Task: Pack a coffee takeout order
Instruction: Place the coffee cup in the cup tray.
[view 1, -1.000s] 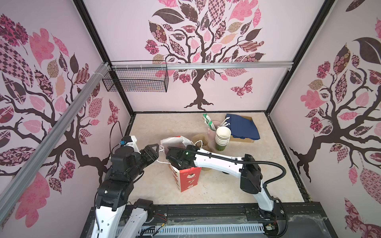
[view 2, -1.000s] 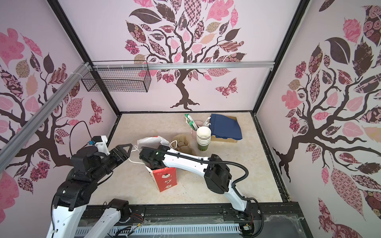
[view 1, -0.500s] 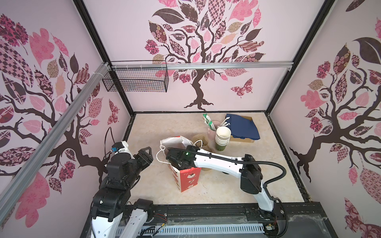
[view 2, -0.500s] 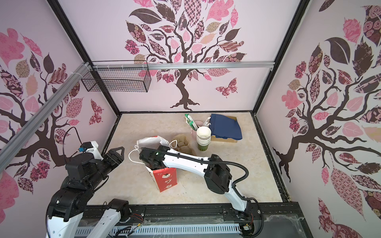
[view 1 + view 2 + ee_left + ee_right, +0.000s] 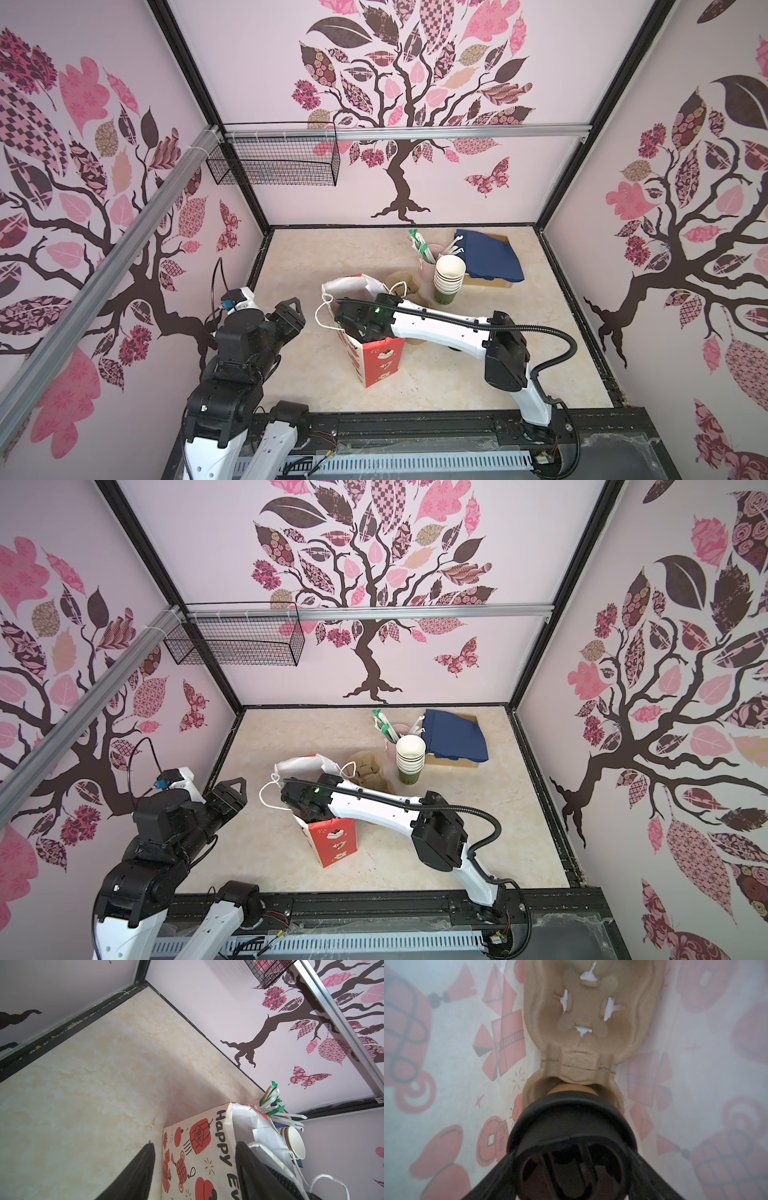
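Drawn back from the handle (image 5: pixel 321 312) of the gift bag (image 5: pixel 380 362), left hand (image 5: pixel 297 312) hangs wide and empty above the desk (image 5: pixel 316 257); right hand (image 5: pixel 358 329), inside the bag, clasps the black-lidded cup (image 5: pixel 571 1122) seated in its pulp carrier (image 5: pixel 583 1012).

White bag (image 5: pixel 199 1153), red prints, pink walls (image 5: pixel 540 174)
The bag shows red lanterns, knots and black lettering on white. The carrier (image 5: pixel 583 1012) is tan, the lid (image 5: pixel 571 1120) black, the cup (image 5: pixel 571 1089) tan-brown. The napkin (image 5: pixel 488 257) is navy, the tabletop (image 5: pixel 316 257) cream and marble-veined. The walls are pale pink with dark brown trees and patterned pink leaves. The stacked cups (image 5: pixel 449 270) are cream-lined, the lowest green.
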`<action>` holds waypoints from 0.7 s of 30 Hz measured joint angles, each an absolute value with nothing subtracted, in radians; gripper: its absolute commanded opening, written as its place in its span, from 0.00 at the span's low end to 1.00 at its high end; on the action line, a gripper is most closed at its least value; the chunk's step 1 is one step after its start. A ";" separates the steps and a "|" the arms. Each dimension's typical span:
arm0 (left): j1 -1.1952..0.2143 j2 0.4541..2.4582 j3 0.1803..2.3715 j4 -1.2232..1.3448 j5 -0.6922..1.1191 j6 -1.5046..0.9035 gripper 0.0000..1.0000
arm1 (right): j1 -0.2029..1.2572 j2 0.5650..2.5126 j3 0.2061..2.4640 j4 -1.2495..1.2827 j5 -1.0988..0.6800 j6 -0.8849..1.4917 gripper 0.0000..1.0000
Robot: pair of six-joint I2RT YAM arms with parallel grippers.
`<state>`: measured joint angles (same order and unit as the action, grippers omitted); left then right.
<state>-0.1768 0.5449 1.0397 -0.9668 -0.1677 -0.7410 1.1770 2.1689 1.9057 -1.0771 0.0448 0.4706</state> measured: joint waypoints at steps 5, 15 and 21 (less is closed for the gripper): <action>-0.177 0.543 1.040 -0.967 -0.173 -0.741 0.65 | 1.177 2.169 1.906 -1.078 0.046 0.469 0.75; -0.177 0.541 1.040 -0.981 -0.173 -0.746 0.65 | 1.177 2.169 1.906 -1.075 0.048 0.440 0.75; -0.177 0.539 1.040 -1.012 -0.173 -0.753 0.65 | 1.173 2.169 1.903 -1.068 0.046 0.414 0.75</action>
